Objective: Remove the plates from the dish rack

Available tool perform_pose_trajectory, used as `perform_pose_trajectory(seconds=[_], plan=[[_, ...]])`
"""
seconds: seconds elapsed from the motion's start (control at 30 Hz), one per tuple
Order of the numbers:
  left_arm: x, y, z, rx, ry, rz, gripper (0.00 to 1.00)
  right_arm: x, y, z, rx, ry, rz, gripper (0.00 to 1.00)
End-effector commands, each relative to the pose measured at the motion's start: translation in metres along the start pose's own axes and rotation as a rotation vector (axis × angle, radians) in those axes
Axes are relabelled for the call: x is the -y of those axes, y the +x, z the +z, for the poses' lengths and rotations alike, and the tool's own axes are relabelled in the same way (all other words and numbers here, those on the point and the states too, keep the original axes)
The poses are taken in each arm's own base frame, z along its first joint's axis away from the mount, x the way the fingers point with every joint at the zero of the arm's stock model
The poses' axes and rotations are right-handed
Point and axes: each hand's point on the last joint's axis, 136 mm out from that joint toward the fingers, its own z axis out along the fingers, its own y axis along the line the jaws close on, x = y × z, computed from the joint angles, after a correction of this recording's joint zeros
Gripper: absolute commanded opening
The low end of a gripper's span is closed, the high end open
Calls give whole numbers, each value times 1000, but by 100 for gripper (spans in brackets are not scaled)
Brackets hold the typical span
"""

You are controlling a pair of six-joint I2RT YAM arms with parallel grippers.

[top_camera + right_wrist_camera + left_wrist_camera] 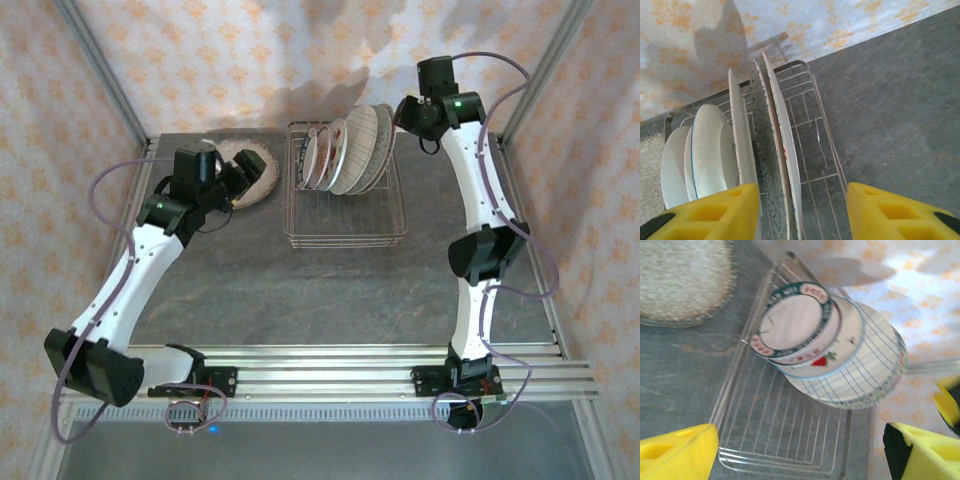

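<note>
Right gripper (803, 212), jaws half apart and empty, straddles the rims of the speckled and floral plates (772, 165) standing just below it in the dish rack (823, 120), seemingly to pinch one; left gripper (800, 452) gapes empty.

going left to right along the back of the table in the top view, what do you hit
speckled mat lying flat → dish rack holding upright plates → right gripper
</note>
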Motion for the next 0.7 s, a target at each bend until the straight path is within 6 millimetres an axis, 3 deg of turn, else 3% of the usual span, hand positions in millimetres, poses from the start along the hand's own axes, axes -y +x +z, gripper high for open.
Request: perform_pose_trajectory(seconds=[0.0, 0.13, 0.27, 0.4, 0.67], plan=[[34, 14, -22, -1, 113, 116, 86, -6, 1, 2, -45, -64, -28, 48], [70, 29, -50, 8, 269, 207, 85, -5, 1, 17, -58, -74, -33, 41], [97, 31, -81, 57, 404, 275, 85, -9, 2, 27, -63, -93, -48, 39], [105, 25, -101, 115, 461, 288, 84, -11, 2, 34, -63, -101, -54, 37], [108, 23, -109, 117, 468, 293, 84, -7, 4, 48, -68, -88, -58, 29]])
